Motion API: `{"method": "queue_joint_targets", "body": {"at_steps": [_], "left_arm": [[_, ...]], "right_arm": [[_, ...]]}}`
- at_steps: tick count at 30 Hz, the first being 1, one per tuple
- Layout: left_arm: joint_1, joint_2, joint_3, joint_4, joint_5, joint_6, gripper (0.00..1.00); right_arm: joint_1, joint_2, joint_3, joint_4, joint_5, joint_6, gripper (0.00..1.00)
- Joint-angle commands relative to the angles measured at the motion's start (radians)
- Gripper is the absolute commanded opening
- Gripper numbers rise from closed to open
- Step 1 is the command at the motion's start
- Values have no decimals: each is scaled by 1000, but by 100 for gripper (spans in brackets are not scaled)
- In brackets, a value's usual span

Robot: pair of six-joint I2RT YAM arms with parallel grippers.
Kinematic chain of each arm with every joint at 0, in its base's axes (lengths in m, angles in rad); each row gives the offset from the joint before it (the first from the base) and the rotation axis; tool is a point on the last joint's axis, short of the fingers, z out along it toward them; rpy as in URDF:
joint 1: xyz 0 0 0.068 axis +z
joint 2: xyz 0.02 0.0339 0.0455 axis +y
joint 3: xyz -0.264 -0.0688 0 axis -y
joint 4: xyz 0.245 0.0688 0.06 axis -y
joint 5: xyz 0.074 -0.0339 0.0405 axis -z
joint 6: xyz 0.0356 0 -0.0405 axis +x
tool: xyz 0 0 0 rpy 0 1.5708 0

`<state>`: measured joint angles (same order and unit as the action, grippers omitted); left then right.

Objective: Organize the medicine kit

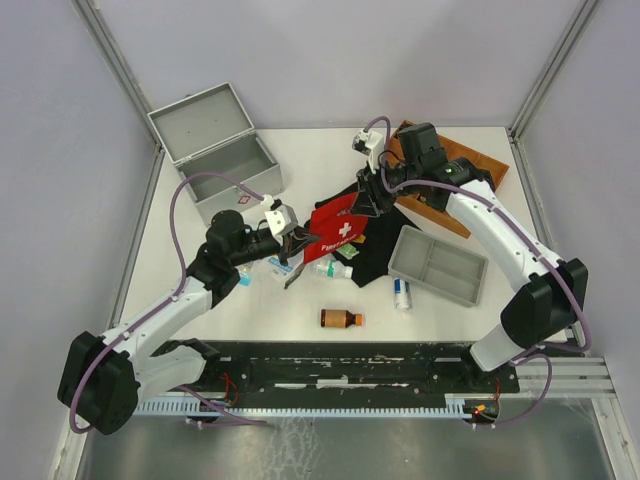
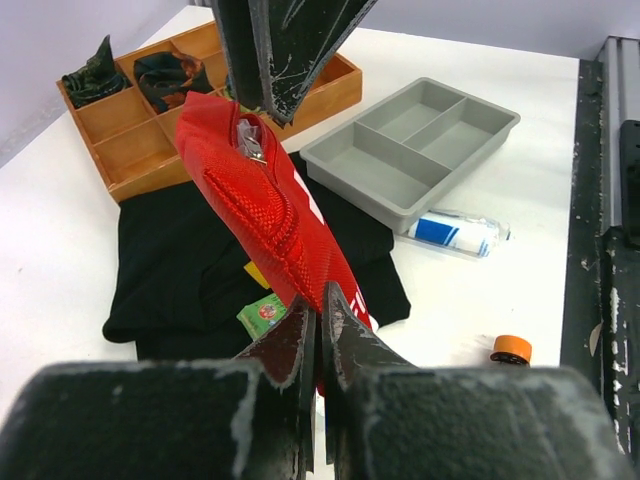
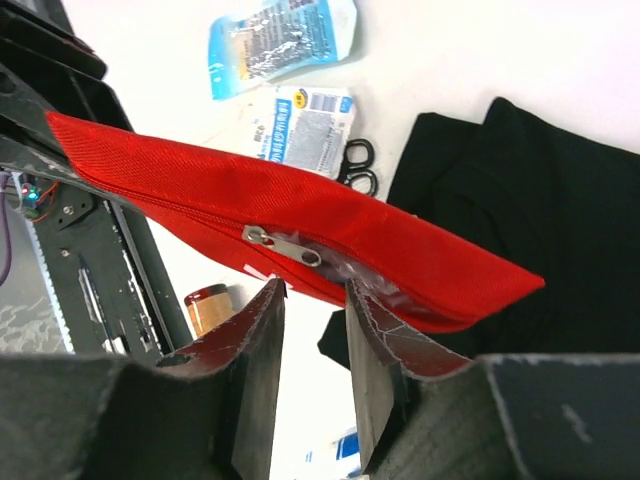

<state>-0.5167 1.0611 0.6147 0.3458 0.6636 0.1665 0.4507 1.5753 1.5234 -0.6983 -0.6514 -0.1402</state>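
The silver-grey medicine kit (image 1: 215, 150) stands with its lid open at the table's far left. A red first-aid pouch (image 1: 337, 228) hangs off the table between my two grippers. My left gripper (image 1: 298, 240) is shut on the pouch's lower left corner, and in the left wrist view its jaws (image 2: 320, 305) pinch the red fabric (image 2: 265, 215). My right gripper (image 1: 366, 203) is at the pouch's upper right edge. In the right wrist view it (image 3: 313, 290) is open, its tips just short of the silver zipper pull (image 3: 283, 246), with nothing between them.
Under the pouch lies a black cloth (image 1: 375, 255). A grey divided tray (image 1: 438, 265) and a wooden organizer (image 1: 455, 180) are on the right. An amber bottle (image 1: 340, 318), a white-and-blue tube (image 1: 402, 292), packets (image 3: 300, 115) and scissors (image 3: 355, 165) lie nearby.
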Motion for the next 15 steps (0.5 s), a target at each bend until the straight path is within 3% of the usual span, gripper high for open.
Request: {"method": "queue_joint_targets", "body": {"at_steps": [1, 8, 15], "left_arm": [[3, -33, 19, 51, 77, 49, 3], [2, -35, 19, 52, 100, 47, 3], [3, -39, 19, 51, 105, 51, 3]], "right_arm": [[2, -23, 8, 32, -86, 18, 42], [2, 33, 24, 22, -124, 58, 52], [2, 65, 27, 18, -187, 75, 53]]}}
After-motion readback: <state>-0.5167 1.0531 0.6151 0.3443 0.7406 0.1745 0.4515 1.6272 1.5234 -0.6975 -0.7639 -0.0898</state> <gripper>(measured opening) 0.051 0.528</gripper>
